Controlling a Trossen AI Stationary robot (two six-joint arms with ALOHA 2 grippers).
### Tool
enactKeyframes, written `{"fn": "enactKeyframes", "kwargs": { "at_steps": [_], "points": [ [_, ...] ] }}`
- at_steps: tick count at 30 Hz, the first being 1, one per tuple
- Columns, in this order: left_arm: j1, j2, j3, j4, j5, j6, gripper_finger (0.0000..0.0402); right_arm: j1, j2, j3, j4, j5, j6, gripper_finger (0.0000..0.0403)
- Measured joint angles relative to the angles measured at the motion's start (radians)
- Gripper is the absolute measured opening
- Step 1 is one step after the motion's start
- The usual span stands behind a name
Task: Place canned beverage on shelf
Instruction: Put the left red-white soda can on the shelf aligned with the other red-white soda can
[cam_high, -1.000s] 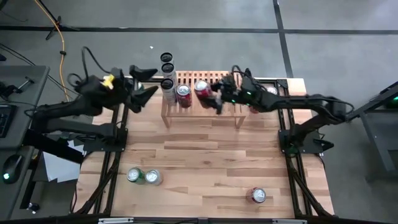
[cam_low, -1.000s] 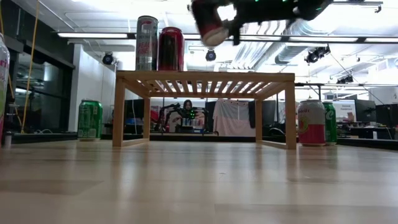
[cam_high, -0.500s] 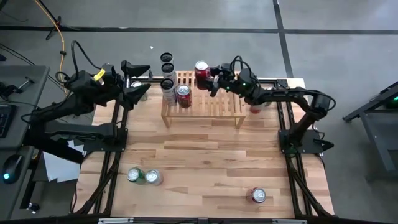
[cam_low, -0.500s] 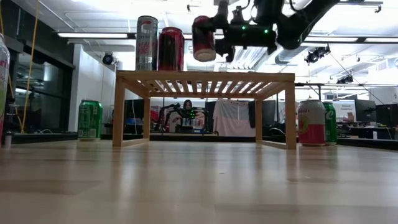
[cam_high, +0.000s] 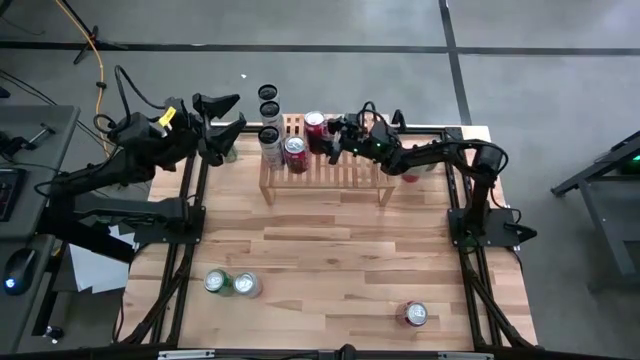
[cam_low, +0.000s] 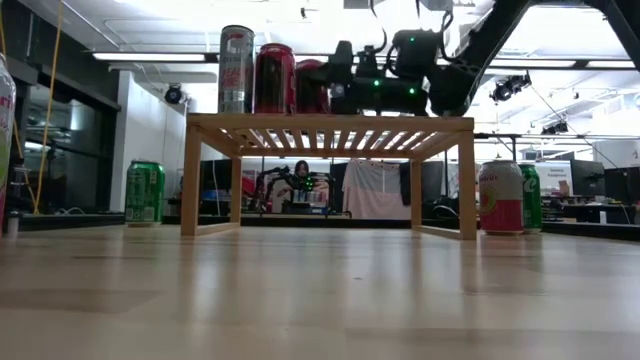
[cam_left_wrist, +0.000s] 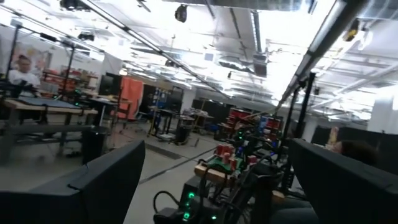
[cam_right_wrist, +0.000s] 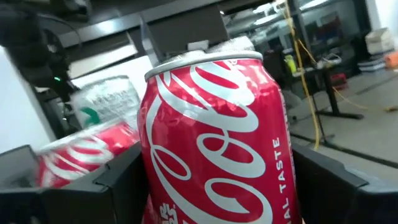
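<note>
The light-wood shelf (cam_high: 340, 170) (cam_low: 330, 125) stands at the table's far side. On its left end stand a tall silver can (cam_low: 236, 68) and a red can (cam_low: 275, 78) (cam_high: 295, 150). My right gripper (cam_high: 328, 135) (cam_low: 335, 88) is shut on a red cola can (cam_right_wrist: 217, 137) (cam_high: 315, 123) over the shelf's far part, right of those cans. My left gripper (cam_high: 215, 118) (cam_left_wrist: 211, 186) is open and empty, raised beyond the shelf's left end. My right gripper pinches the cola can's side wall (cam_right_wrist: 152, 186) between its two fingers (cam_right_wrist: 329, 180), one on each side. The fingers lie level and come from the table's right. The can is upright, its bottom (cam_low: 312, 110) at the shelf top; whether it rests there I cannot tell.
A green can (cam_low: 145, 192) stands on the table left of the shelf; a pink-and-white can (cam_low: 500, 197) and a green can (cam_low: 528, 197) stand to its right. Near the front edge stand two cans (cam_high: 232, 284) and a red can (cam_high: 416, 314). Two more tall cans (cam_high: 268, 100) show behind the silver one.
My right gripper has carried the cola can toward the table's far and left side, turned it from tilted to upright, and come down with it to the shelf top beside the red can. My left gripper has drawn a little toward the far edge.
</note>
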Motion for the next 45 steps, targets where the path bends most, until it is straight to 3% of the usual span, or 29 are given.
{"fn": "enactKeyframes", "kwargs": {
  "at_steps": [13,20,29,35,45],
  "points": [
    [0.0,0.013,0.0,0.0,-0.042,0.009,0.0385,-0.015,-0.005,0.003,-0.074,-0.083,-0.023,0.0301],
    [0.0,0.028,-0.001,-0.004,-0.042,0.009,0.0385,-0.014,-0.002,0.002,-0.097,-0.114,-0.021,0.0369],
    [0.0,0.032,-0.001,-0.003,-0.042,0.01,0.0385,-0.029,-0.003,0.002,-0.091,-0.168,-0.011,0.038],
    [0.0,0.032,-0.001,-0.004,-0.042,0.01,0.0385,-0.042,-0.066,0.002,-0.144,-0.173,-0.019,0.0381],
    [0.0,0.032,-0.001,-0.004,-0.042,0.05,0.0385,-0.044,-0.215,0.002,-0.377,-0.175,-0.128,0.0382]
  ]
}}
